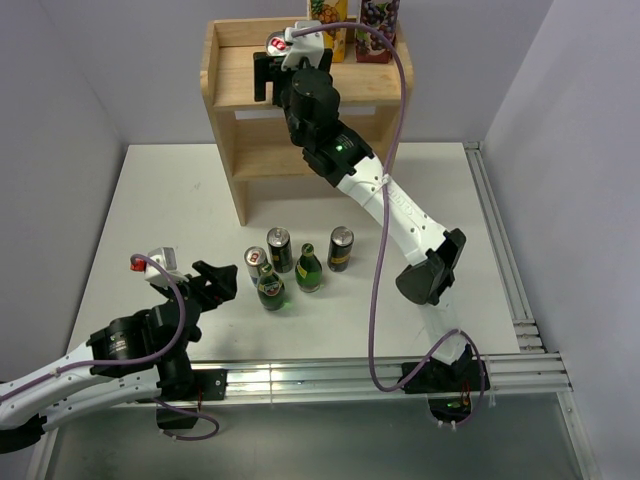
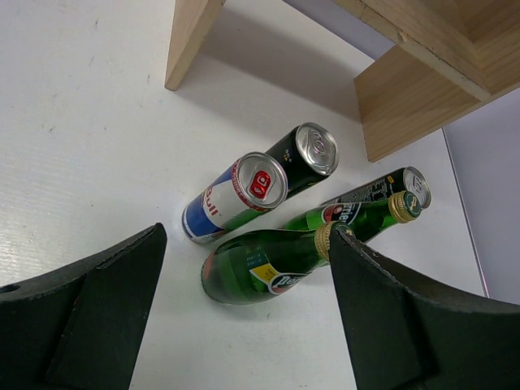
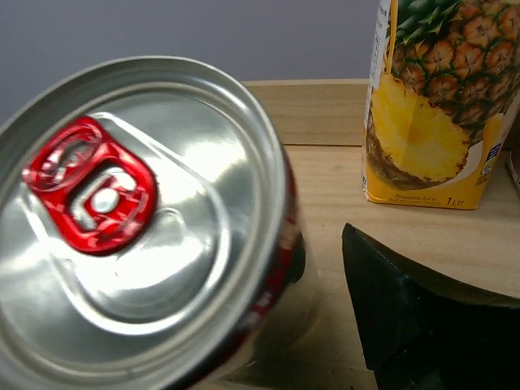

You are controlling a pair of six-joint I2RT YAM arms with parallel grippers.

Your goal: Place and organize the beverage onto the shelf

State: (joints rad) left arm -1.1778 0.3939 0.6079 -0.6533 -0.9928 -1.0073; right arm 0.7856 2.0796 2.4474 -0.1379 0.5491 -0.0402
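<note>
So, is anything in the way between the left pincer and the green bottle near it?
No, nothing visible. The left pincer is open, and only bare table lies between it and the nearest bottle.

The shelf (image 1: 238, 78) is light unpainted wood with two tiers, solid side panels and a low rim around its top board. A pineapple juice carton (image 1: 328, 25) and a dark grape carton (image 1: 378, 28) stand upright at its back right. A silver-topped can with a red tab (image 3: 138, 219) sits upright left of the pineapple carton. On the table in front stand a Red Bull can (image 1: 256, 264), two black cans (image 1: 279, 249) (image 1: 341, 248) and two green bottles (image 1: 271, 288) (image 1: 308, 270), clustered close together.
</note>
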